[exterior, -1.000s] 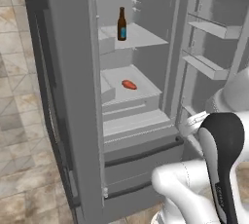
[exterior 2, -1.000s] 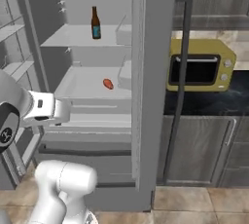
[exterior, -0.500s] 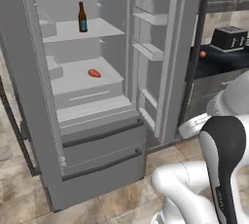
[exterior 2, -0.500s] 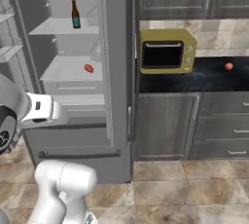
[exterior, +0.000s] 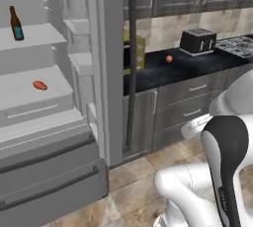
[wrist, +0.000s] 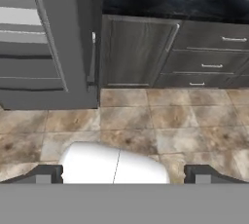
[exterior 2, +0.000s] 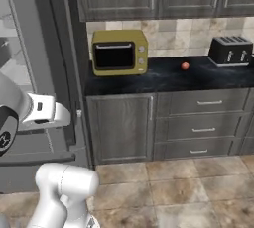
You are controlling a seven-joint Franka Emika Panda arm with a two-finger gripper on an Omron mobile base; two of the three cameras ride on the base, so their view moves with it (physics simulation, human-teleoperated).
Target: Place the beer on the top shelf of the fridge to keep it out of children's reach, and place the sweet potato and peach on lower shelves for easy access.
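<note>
Standing upright on the top shelf (exterior: 37, 34) of the tall grey fridge (exterior: 111, 68), at ten o'clock in the left base view, is the slim dark-brown glass beer bottle with a blue-teal label (exterior: 16, 23). Below it, at nine o'clock, the small elongated orange-red sweet potato (exterior: 40, 85) lies on one of the lower shelves (exterior: 27, 89) — well apart from the bottle. A small round orange-red peach (exterior 2: 185, 65) sits on the black stone counter (exterior 2: 163, 76) between the olive-yellow microwave oven (exterior 2: 119, 52) and the black toaster (exterior 2: 231, 51), near neither. In the hand view the two-finger gripper (wrist: 124, 175) has its dark tips spread wide at six o'clock, gripping nothing, over the brown tiled floor (wrist: 146, 125).
</note>
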